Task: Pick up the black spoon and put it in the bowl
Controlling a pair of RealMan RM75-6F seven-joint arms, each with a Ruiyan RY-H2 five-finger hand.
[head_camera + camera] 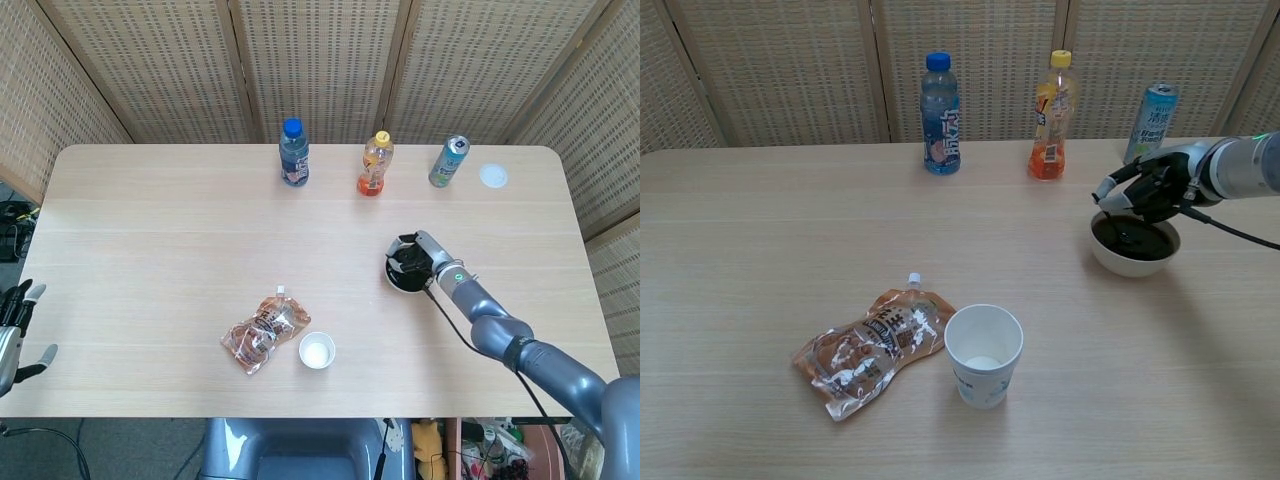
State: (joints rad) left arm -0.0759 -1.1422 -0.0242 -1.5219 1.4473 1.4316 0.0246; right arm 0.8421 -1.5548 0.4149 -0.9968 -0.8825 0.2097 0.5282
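Centrally, at about four o'clock on the pale wooden desk [150, 230], the right hand [1150, 187] hovers over the round white bowl with a dark interior [1134, 243]. Its dark fingers [1118, 193] are curled downward; they pinch the black spoon [1108, 218], whose thin handle rises from the bowl. At eight o'clock, off the desk edge, the left hand [15, 325] holds nothing, fingers spread. A white paper cup [983, 354] stands just beside a clear crinkled pouch [872, 338].
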